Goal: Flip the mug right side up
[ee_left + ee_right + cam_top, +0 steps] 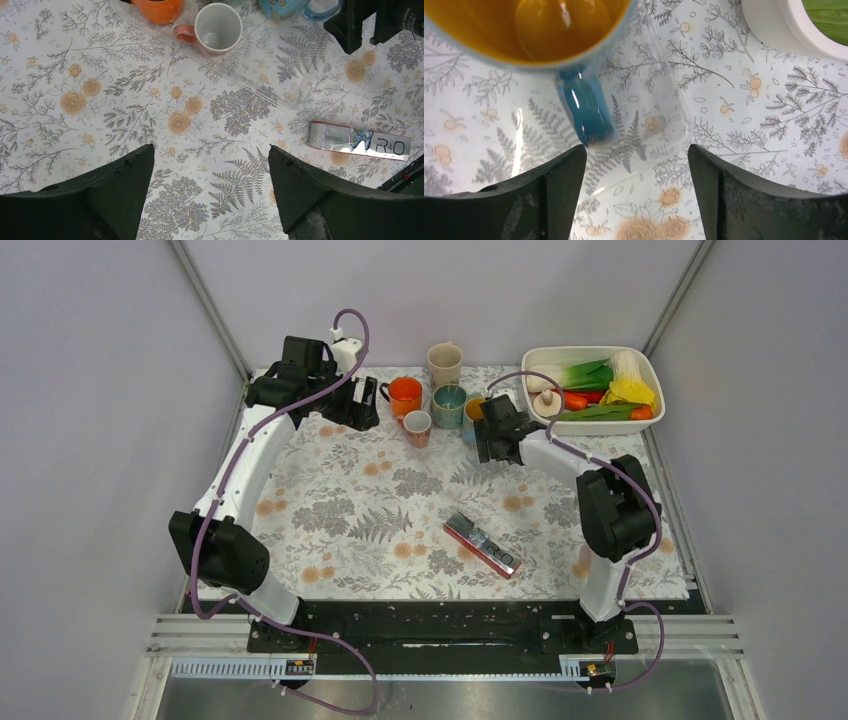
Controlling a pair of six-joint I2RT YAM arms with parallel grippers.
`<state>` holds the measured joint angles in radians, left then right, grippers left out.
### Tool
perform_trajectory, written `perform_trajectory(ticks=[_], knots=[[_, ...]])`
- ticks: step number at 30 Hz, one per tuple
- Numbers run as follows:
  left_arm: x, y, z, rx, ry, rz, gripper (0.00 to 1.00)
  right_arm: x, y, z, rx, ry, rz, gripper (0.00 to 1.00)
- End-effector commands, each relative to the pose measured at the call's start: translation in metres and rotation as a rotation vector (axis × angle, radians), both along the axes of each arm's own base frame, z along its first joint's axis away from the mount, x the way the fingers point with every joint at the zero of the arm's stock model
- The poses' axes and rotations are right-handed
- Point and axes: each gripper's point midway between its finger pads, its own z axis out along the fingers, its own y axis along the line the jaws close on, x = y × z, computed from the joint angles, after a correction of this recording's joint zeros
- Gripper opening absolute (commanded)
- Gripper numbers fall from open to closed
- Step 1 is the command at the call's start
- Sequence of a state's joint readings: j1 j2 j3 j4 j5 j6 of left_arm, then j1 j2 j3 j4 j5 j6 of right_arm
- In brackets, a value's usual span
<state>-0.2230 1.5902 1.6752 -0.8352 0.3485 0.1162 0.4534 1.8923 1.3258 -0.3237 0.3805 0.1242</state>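
I find the blue mug (549, 35) at the far side of the worktop (340, 510), at the right end of a cluster of cups; its mouth faces up, and both the overhead camera and the right wrist camera see its amber inside; its handle (584, 107) points back towards the arm bases. A teal mug (449, 405) sits just beside it on the left, though I cannot tell whether the two touch; further left are a small pink-handled cup (417, 427) and an orange mug (405, 395), and a beige mug (444, 362) stands behind them. To the mug's right a white tray (598, 426) holds vegetables (600, 385); its corner shows close to the mug in the right wrist view. A red and silver box (484, 545) lies flat near the middle of the worktop, well apart from the cups.

The worktop carries a glossy white cover printed with grey ferns and orange flowers; plain pale walls (100, 390) close it in on three sides.

The right hand (636, 195) hovers just on the near side of the mug, its fingers spread and holding nothing; the handle's tip lies just ahead of the gap, nearer the finger on the left of that view. The left hand (210, 195) is also spread and holds nothing, at the far left near the orange mug, with the other cups between it and the blue mug.
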Motion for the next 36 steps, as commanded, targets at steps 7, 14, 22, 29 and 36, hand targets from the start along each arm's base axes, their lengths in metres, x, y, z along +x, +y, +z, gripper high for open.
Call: perform_trajectory(ticks=[7, 14, 22, 29, 36], knots=[[-0.004, -0.005, 0.026, -0.043, -0.084, -0.04, 0.88, -0.048, -0.01, 0.053, 0.06, -0.023, 0.088, 0.99], [-0.006, -0.007, 0.028, -0.053, -0.084, -0.048, 0.88, -0.073, -0.064, 0.089, -0.021, -0.148, -0.149, 0.99], [-0.009, -0.01, 0.03, -0.07, -0.081, -0.057, 0.89, -0.126, -0.148, 0.106, 0.003, -0.064, -0.597, 1.0], [-0.011, -0.012, 0.029, -0.076, -0.075, -0.064, 0.89, -0.186, -0.218, 0.08, 0.165, -0.059, -1.002, 0.99], [-0.014, -0.013, 0.026, -0.075, -0.068, -0.072, 0.89, -0.228, -0.237, 0.065, 0.227, -0.066, -1.158, 1.0]])
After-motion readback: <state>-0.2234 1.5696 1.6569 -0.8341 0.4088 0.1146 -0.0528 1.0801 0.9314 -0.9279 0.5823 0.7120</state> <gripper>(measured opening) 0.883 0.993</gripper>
